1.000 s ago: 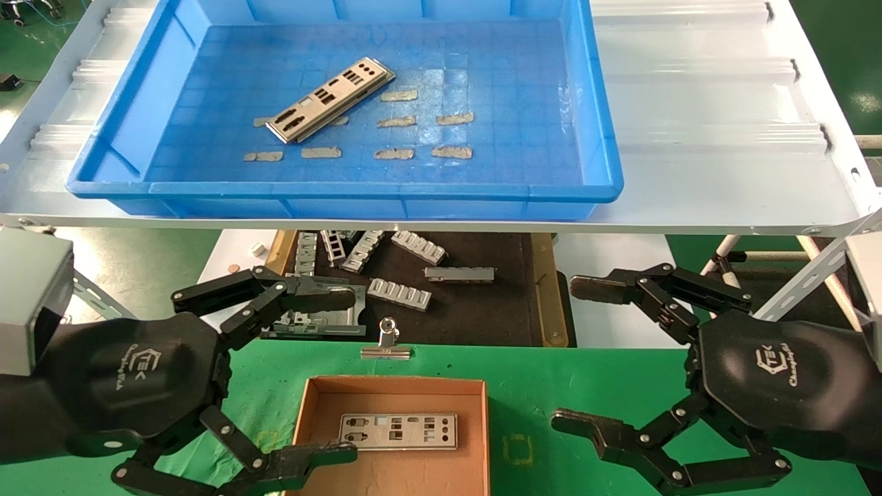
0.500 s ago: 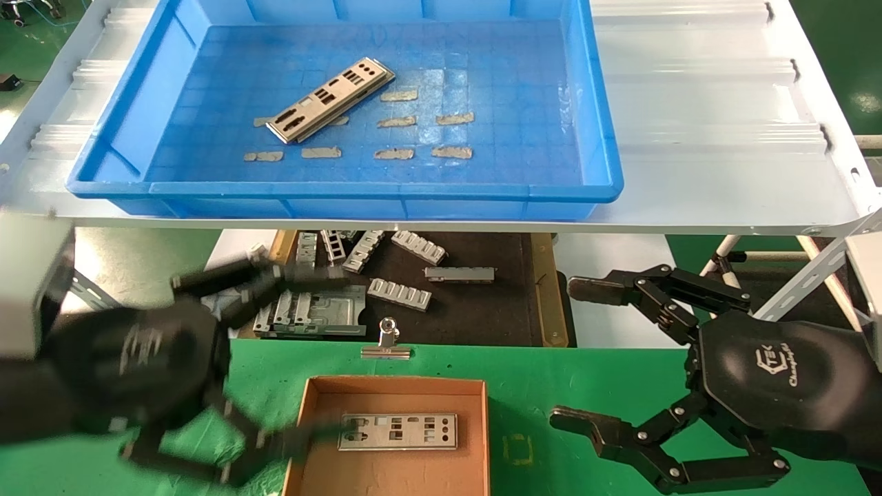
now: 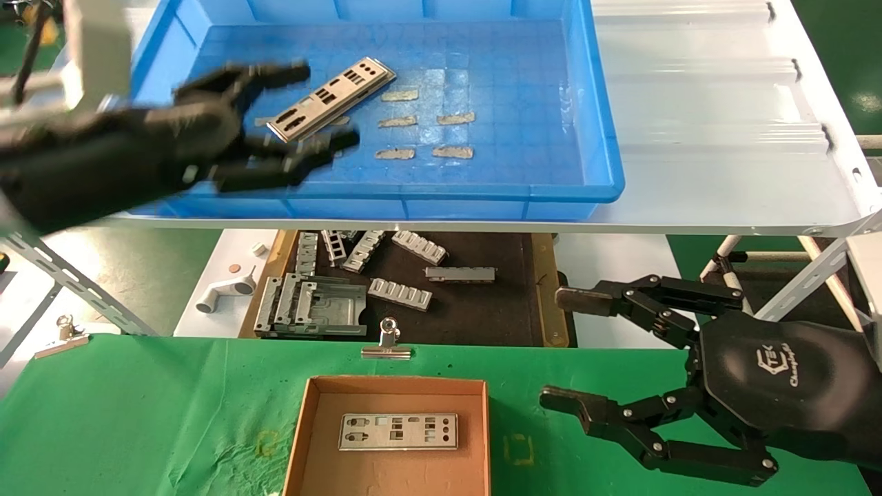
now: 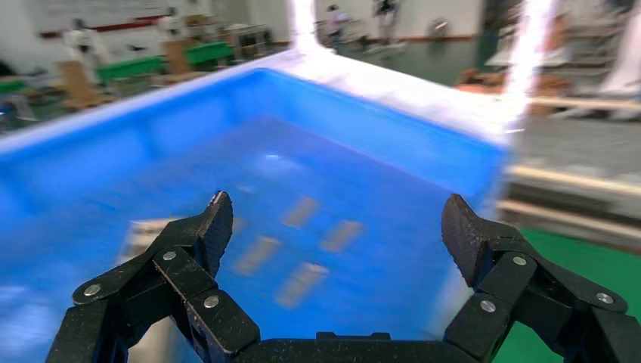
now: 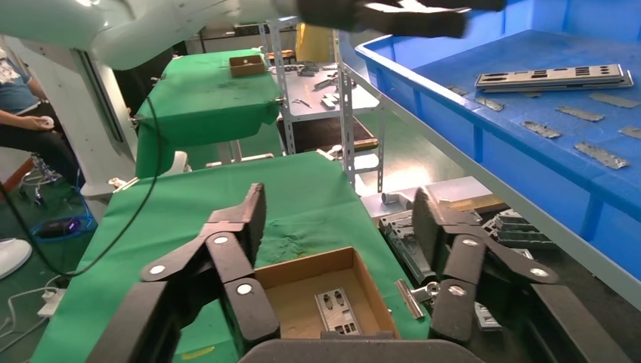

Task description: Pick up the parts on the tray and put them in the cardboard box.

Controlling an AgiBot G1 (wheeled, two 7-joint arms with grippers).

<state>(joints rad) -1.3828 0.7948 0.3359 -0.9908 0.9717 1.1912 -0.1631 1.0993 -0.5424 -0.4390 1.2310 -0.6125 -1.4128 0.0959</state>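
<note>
Now the left gripper [image 3: 313,103], fingers spread wide and empty, hangs upper left over the blue tray [image 3: 599,124], straddling the stacked plates [image 3: 331,98] (another plate [image 3: 398,431] lies in the cardboard box [image 3: 303,427]); right gripper [image 3: 568,351] parked open, lower right.

A factory or assembly workshop is shown. In the middle of the head view, ribbed grey metal brackets [image 3: 400,293] are spread over a dark mat with a wooden frame [image 3: 482,303] under a white corrugated shelf [image 3: 716,138]. Further benches draped in green cloth [image 5: 204,98] and a steel rack [image 5: 332,91] are seen at the upper left of the right wrist view. A seated worker [image 5: 23,113] is visible at its left edge.
</note>
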